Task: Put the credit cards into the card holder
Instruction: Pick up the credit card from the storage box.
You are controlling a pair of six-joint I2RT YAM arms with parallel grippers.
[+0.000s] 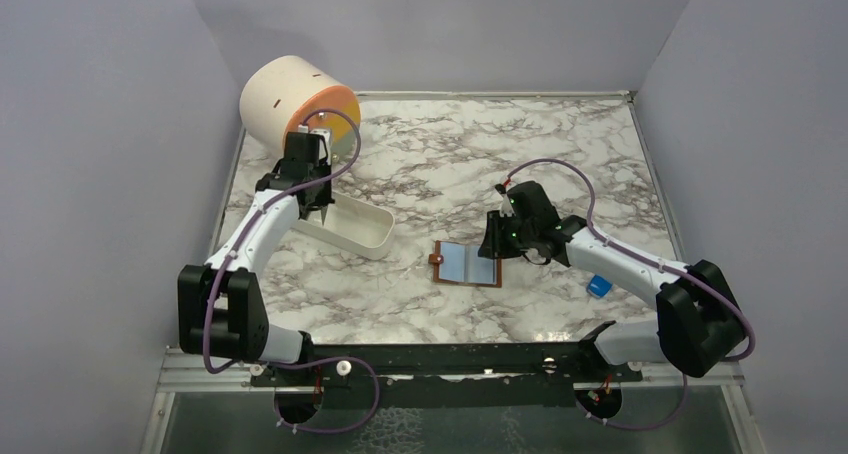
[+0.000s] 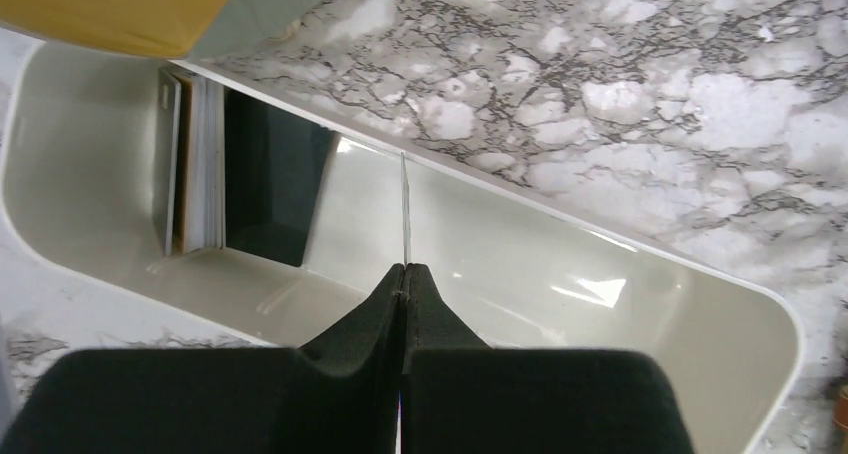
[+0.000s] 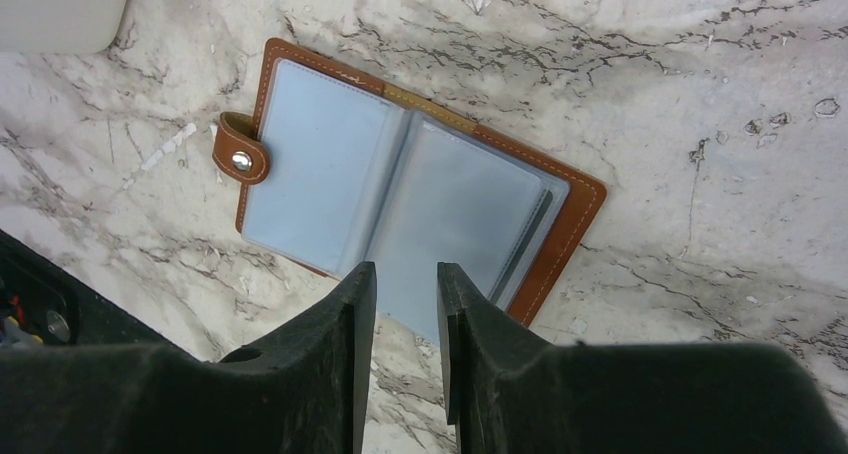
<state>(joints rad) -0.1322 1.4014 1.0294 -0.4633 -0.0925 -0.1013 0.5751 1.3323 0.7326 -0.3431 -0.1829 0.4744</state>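
Plastic, thin, stiff and likely slippery, the credit card sits pinched edge-on in the closed left end effector above the tray near the bench's left edge; the right end effector hovers part-open over the card holder.

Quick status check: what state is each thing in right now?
card holder: lying open, snap tab undone.
left end effector: shut on one credit card, edge-on, over the white tray.
right end effector: open, poised at the card holder's edge.
other credit cards: standing on edge at one end of the white tray.
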